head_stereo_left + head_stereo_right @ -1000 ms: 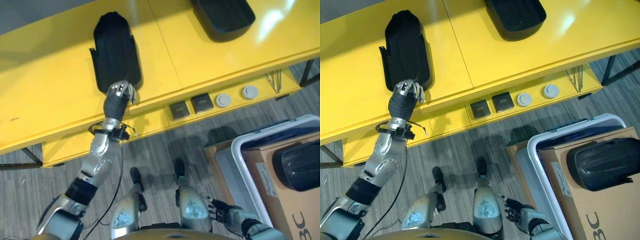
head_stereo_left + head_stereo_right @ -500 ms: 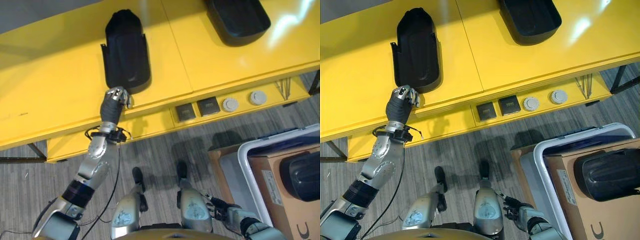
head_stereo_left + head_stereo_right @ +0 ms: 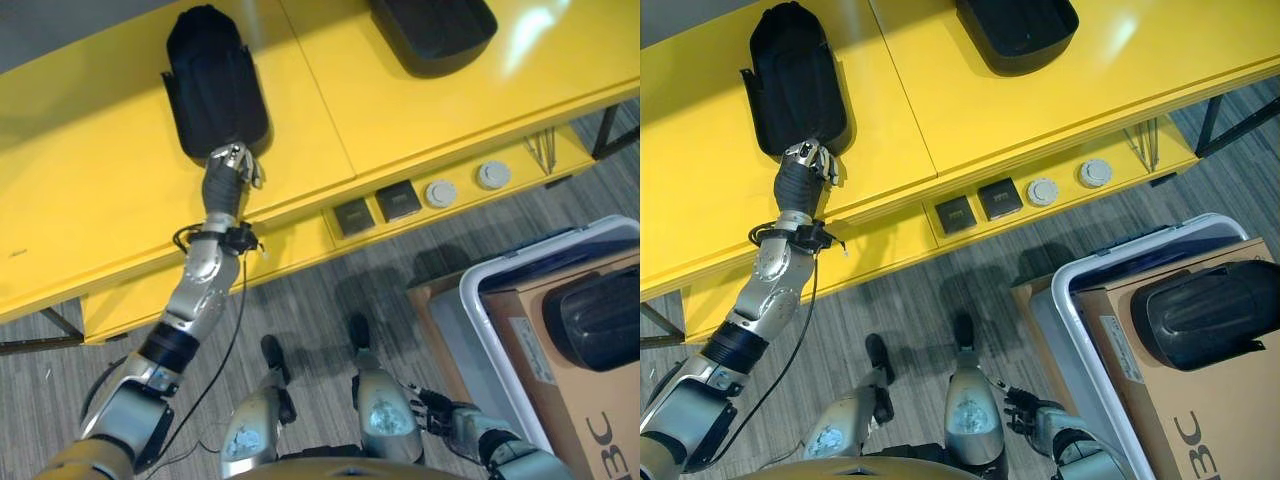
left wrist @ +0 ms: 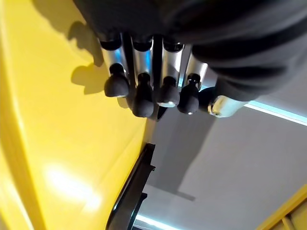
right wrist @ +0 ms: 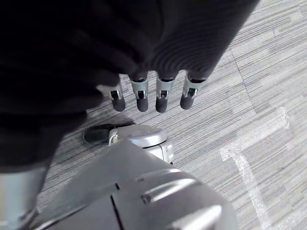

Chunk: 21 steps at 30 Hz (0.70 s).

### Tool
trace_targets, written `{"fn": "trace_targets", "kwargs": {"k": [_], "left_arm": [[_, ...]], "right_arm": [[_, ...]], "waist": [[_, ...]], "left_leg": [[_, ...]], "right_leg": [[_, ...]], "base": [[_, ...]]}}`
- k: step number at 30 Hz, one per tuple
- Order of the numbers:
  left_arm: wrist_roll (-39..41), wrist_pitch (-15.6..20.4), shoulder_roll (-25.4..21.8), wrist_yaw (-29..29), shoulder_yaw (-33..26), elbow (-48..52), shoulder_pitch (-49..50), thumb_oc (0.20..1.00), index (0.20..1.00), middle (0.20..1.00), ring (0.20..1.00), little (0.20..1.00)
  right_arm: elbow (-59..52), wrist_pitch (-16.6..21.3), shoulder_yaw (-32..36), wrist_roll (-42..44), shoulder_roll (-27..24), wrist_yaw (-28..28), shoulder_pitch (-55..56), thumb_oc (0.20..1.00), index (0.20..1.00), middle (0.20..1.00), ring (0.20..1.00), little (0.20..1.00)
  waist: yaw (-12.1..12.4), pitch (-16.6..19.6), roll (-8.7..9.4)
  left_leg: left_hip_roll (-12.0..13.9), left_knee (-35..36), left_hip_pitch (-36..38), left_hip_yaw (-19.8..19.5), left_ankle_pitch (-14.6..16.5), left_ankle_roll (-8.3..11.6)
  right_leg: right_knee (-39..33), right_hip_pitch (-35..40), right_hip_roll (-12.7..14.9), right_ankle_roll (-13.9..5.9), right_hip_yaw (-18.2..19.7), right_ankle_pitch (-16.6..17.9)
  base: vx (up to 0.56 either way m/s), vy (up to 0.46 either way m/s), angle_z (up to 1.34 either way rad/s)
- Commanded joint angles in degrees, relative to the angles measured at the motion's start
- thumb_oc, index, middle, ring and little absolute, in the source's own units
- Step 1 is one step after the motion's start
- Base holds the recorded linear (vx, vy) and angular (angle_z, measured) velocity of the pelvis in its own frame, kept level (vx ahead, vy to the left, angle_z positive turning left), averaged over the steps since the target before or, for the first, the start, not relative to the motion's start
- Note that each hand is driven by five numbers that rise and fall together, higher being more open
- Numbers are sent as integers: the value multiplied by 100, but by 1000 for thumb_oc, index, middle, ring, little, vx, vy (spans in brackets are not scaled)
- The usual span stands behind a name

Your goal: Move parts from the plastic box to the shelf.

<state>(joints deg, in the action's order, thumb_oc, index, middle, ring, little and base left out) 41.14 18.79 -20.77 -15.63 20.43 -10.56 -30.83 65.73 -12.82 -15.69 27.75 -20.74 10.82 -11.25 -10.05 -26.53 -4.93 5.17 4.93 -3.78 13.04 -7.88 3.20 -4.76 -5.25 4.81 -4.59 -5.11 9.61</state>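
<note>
A long black moulded part (image 3: 212, 85) lies on the yellow shelf (image 3: 90, 190). My left hand (image 3: 228, 168) is at its near end, fingers (image 4: 144, 91) relaxed and holding nothing; whether they touch the part I cannot tell. A second black part (image 3: 432, 30) sits further right on the shelf. The white-rimmed plastic box (image 3: 1140, 245) stands on the floor at lower right, with a third black part (image 3: 1210, 310) resting on a cardboard carton (image 3: 1200, 410) inside it. My right hand (image 3: 1025, 410) hangs low over the floor, fingers (image 5: 160, 98) relaxed and empty.
The shelf's lower level holds square black boxes and round white discs. A lower yellow ledge (image 3: 130, 295) runs below the left hand's forearm. Grey plank floor (image 3: 330, 290) lies between the shelf and the box.
The whole view has shifted with the head. My left hand drew back a little from the part's near end and is now up against it again. The right hand stays low.
</note>
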Motion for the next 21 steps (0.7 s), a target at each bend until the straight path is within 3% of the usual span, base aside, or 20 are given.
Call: {"fn": "trace_targets", "kwargs": {"k": [1,8,13,14,15,16,21], "left_arm": [[-87,293,-58,-109,-27,-258,-488,200,200,200,200,200],[38,508,-39,135,-140,-423,-529,200,200,200,200,200],[-304,528,-39,330,-189,96,-123,200,200,200,200,200],[-660,564,-71,221,-166,382,90,354,354,354,354,354],[-724,564,-75,212,-173,619,290,846,846,846,846,846],[-751,559,-73,227,-187,770,434,1000,1000,1000,1000,1000],[-1202,638,-27,320,-101,1405,1521,1000,1000,1000,1000,1000]], "right_arm": [[16,-140,-305,-49,115,54,65,1000,1000,1000,1000,1000],[69,-70,-291,-101,135,74,88,1000,1000,1000,1000,1000],[130,65,-228,-81,194,46,198,1000,1000,1000,1000,1000],[156,117,-188,-71,207,38,226,1000,1000,1000,1000,1000],[137,117,-167,-30,226,-7,261,1000,1000,1000,1000,1000],[138,128,-150,-5,231,-27,284,1000,1000,1000,1000,1000],[191,116,-31,277,290,-238,451,1000,1000,1000,1000,1000]], "waist": [[5,-21,187],[-1,-2,198],[118,155,179],[185,236,177],[243,318,177],[291,380,178],[653,1017,267]], "left_leg": [[74,7,222,167,714,96],[91,7,244,138,726,121],[96,7,344,106,757,134],[90,7,397,94,770,134],[83,7,440,89,782,130],[77,7,474,89,789,126],[65,7,849,147,848,81]], "right_leg": [[173,-14,-1,21,101,-719],[172,2,-32,30,128,-744],[135,181,-16,36,-1,-795],[125,270,-6,40,-67,-816],[109,345,10,42,-124,-833],[96,405,21,41,-174,-843],[0,964,113,43,-573,-886]], "base": [[7,-2,-4],[-10,-1,-6],[-24,2,2],[-49,16,10],[-48,25,17],[-26,35,16],[-11,71,17]]}}
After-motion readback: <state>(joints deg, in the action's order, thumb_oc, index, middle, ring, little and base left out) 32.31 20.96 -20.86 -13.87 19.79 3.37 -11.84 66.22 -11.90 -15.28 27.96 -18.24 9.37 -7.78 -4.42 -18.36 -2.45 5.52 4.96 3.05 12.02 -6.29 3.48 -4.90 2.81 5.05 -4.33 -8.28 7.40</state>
